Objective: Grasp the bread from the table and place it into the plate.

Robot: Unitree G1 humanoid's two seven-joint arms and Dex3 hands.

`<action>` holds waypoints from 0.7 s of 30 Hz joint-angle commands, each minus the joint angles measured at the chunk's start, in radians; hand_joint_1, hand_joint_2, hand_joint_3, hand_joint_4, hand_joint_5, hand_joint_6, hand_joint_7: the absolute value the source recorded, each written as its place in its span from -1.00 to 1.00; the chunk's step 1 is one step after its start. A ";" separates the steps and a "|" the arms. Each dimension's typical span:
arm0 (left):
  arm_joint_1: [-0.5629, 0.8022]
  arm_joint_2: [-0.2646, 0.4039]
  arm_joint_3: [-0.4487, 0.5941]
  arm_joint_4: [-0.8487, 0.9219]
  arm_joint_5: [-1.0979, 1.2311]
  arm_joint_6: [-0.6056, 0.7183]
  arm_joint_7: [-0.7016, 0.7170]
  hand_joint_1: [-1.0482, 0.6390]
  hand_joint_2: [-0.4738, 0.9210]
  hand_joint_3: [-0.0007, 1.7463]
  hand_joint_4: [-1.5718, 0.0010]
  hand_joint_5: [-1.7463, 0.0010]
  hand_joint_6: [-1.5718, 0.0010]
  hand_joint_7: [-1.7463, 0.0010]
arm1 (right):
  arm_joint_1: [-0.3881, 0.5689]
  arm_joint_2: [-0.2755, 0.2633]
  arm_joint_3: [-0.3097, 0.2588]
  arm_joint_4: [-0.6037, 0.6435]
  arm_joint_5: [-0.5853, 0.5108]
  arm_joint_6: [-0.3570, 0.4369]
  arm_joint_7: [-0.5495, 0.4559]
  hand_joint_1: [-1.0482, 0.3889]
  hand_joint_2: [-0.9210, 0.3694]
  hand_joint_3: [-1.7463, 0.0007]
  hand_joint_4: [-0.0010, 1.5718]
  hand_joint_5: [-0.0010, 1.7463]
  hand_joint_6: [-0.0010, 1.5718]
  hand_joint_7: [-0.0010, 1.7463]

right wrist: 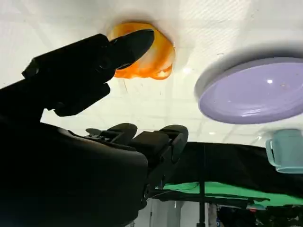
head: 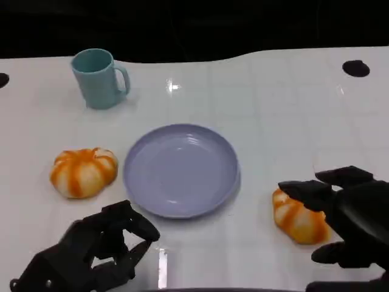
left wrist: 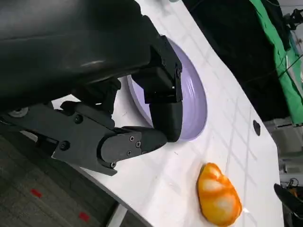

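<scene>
White table (head: 255, 103): lilac plate (head: 181, 170) bare; right hand (head: 340, 213) spread over bread (head: 298, 220), not gripping.

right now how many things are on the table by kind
bread: 2, one left of the plate and one right of it
plate: 1
mug: 1
total: 4

The plate (head: 181, 170) looks like smooth, glossy plastic. The desk (head: 273, 109) is shiny white (lamp glints show). The bread (head: 298, 219) has a glazed sheen.
</scene>
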State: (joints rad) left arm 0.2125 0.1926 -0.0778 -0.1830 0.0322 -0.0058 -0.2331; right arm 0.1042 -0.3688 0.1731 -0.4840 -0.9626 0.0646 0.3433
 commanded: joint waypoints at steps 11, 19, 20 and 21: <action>0.011 0.007 -0.005 -0.031 0.017 0.011 0.008 -0.14 0.85 -0.27 0.08 -1.00 0.21 -0.47 | -0.205 0.033 0.128 0.395 -0.044 0.097 -0.045 -0.27 -0.95 0.97 -0.72 -0.64 -0.47 -0.99; 0.016 0.006 -0.003 -0.041 0.016 0.016 0.006 -0.15 0.87 -0.28 0.06 -1.00 0.21 -0.47 | -0.298 0.054 0.196 0.584 -0.039 0.136 -0.112 -0.31 -1.00 0.96 -0.71 -0.66 -0.46 -0.99; 0.016 0.005 -0.003 -0.043 0.015 0.019 0.006 -0.15 0.87 -0.28 0.07 -1.00 0.21 -0.47 | -0.312 0.061 0.202 0.611 -0.034 0.140 -0.123 -0.32 -1.00 0.96 -0.71 -0.66 -0.45 -0.99; 0.017 0.005 -0.003 -0.045 0.014 0.021 0.005 -0.15 0.87 -0.28 0.07 -1.00 0.20 -0.47 | -0.322 0.065 0.206 0.629 -0.030 0.142 -0.131 -0.31 -1.00 0.96 -0.70 -0.65 -0.44 -0.98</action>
State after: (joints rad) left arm 0.2219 0.1905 -0.0869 -0.2132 0.0434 0.0055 -0.2328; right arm -0.1939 -0.3060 0.3666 0.0861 -0.9974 0.1842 0.2274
